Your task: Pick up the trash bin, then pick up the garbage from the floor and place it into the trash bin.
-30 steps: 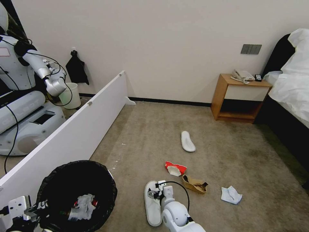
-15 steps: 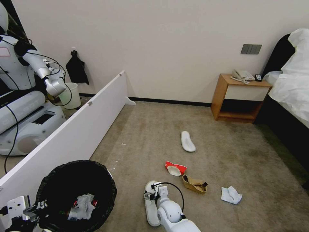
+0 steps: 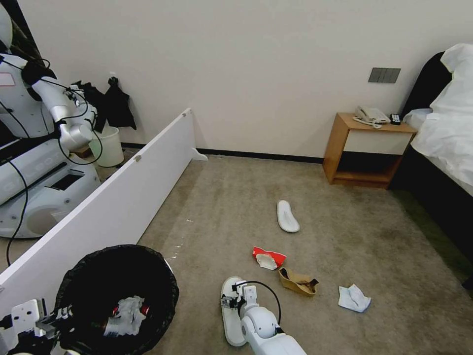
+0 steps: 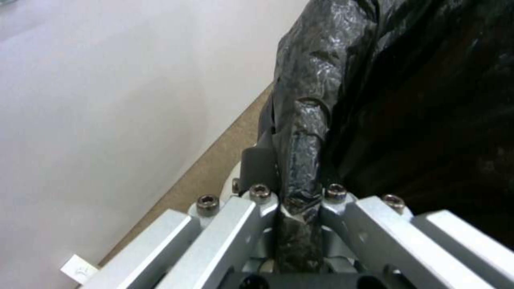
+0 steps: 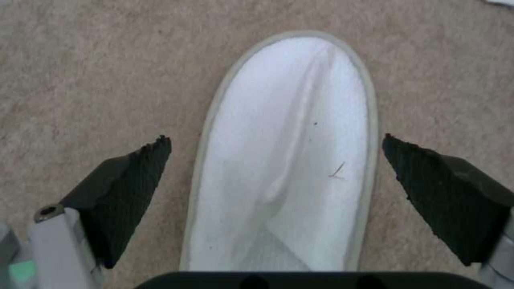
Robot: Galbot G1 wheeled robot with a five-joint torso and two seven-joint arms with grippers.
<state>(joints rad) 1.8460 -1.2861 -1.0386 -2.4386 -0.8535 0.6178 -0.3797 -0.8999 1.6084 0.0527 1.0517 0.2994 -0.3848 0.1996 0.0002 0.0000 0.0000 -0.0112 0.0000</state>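
The trash bin, lined with a black bag, stands at the bottom left with tissues and a red can inside. My left gripper is shut on its rim; the left wrist view shows the gripper pinching the bag-covered rim of the bin. My right gripper hovers low over a white slipper. In the right wrist view it is open, and the slipper lies between its black fingers. Garbage on the carpet: another slipper, a red-white carton, a brown paper scrap, a white tissue.
A long white board runs along the left, with another robot and a plain off-white bin behind it. A wooden nightstand and a bed stand at the right. Open carpet lies ahead.
My right gripper has shifted a little left and lower over the near slipper. The other robot's arm behind the board has moved. The bin and my left gripper are as before.
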